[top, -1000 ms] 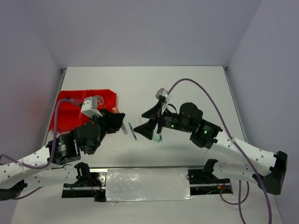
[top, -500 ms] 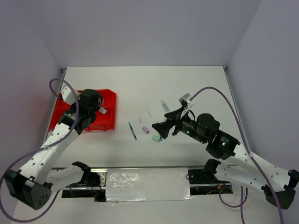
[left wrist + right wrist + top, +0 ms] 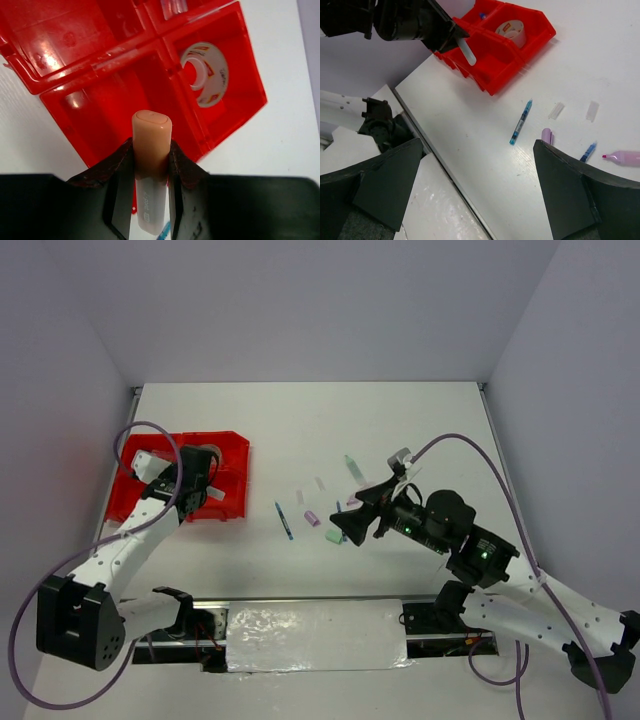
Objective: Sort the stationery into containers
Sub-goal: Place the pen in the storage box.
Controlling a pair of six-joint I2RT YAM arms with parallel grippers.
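- Since a second earlier, the left pincer [image 3: 151, 150] had swung from mid-bench to above the red tray [image 3: 232, 452], and the right arm had drawn back.
- The left pincer clamped an orange marker [image 3: 151, 127] over a bare compartment and had not yet released it.
- The right pincer [image 3: 477, 150] gaped wide, holding nothing.
- A tape roll [image 3: 205, 74] lay in one compartment. Something blue-tipped sat in the next, too cropped to name.
- Most sorting seemingly remained. A blue pen [image 3: 521, 121], a shorter pen [image 3: 588, 151], a pink marker [image 3: 625, 158] and a green marker [image 3: 352, 466] lay loose on the bench [image 3: 300, 420].
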